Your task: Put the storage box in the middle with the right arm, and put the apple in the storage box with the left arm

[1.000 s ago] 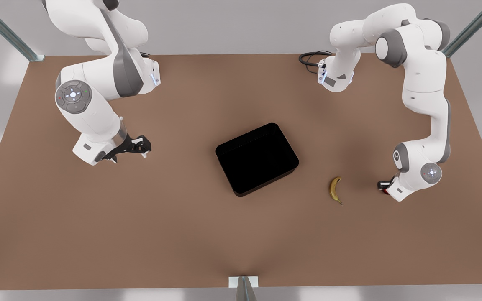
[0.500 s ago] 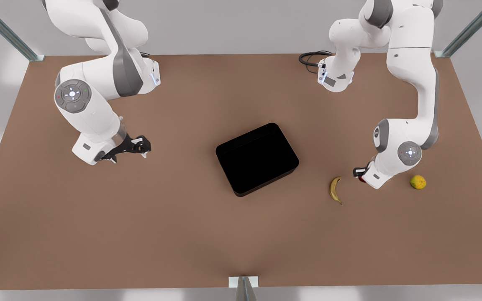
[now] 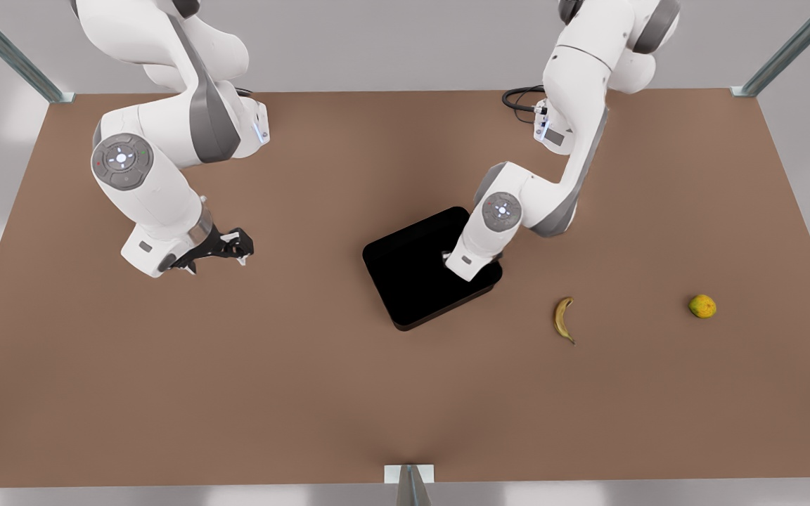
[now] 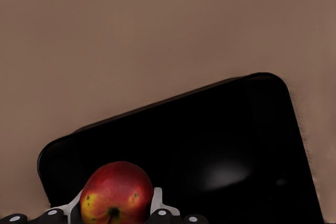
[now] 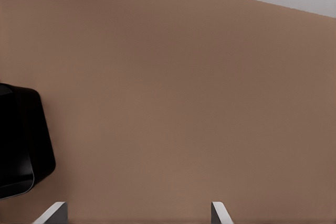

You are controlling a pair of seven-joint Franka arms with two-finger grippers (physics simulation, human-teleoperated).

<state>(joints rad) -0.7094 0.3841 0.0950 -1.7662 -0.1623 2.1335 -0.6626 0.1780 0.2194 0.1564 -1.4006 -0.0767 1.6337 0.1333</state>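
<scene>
Banana [image 3: 564, 318]: nearest thing to the camera in the front view, lying on the brown tabletop [image 3: 306, 393] off to the front view's right of the box, well apart from it.
Orange-ish fruit [image 3: 702, 306]: round, yellow-orange, further out toward the front view's right, sitting alone on the tabletop, well apart from the banana.
Box [image 3: 412, 281]: black, shallow, rounded corners, flat on the tabletop roughly in the middle between the two arms and turned at a bit of an angle to the tabletop edges. From the left wrist cam [image 4: 220, 145] the inside looks bare, just a faint shine on the floor. The right wrist cam catches one rounded corner of it [image 5: 21, 140].
Left pincer [image 4: 115, 208]: it's on the arm at the front view's right, which reaches down over the box's right-hand end in that view [image 3: 449, 257]. It's clamped on the apple, one white pad on each side of it.
Apple [image 4: 116, 193]: red with a yellowish patch, pinched in the left pincer, over the box interior close to one of its walls. Can't tell if it's touching the box floor or hanging above it.
Right pincer [image 3: 233, 246]: on the arm at the front view's left, low over bare tabletop, well apart from the box, just waiting. Wide, fingers [image 5: 219, 213] spread far apart with nothing between them.
Cable [image 3: 521, 97]: black loop at the far edge of the tabletop, by the left arm's base.
</scene>
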